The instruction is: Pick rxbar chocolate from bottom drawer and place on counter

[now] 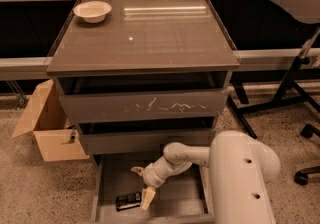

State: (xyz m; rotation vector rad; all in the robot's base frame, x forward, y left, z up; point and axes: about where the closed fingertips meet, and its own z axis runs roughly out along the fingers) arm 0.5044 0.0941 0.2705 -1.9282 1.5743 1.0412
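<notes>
The rxbar chocolate [128, 200], a small flat black packet with pale lettering, lies in the open bottom drawer [186, 199] near its front left. My gripper [142, 184] hangs inside the drawer, just right of the packet and slightly above it. Its pale fingers [147, 198] are spread apart, one pointing down beside the packet's right end, the other up and to the left. It holds nothing. The counter [150, 38] is the glossy grey-brown top of the cabinet, above the arm.
A cream bowl [92, 11] sits on the counter's back left corner. The scratched top drawer front [145, 105] and the narrow middle drawer [145, 140] overhang the arm. An open cardboard box [47, 123] stands left of the cabinet. A black stand's legs [287, 93] are at the right.
</notes>
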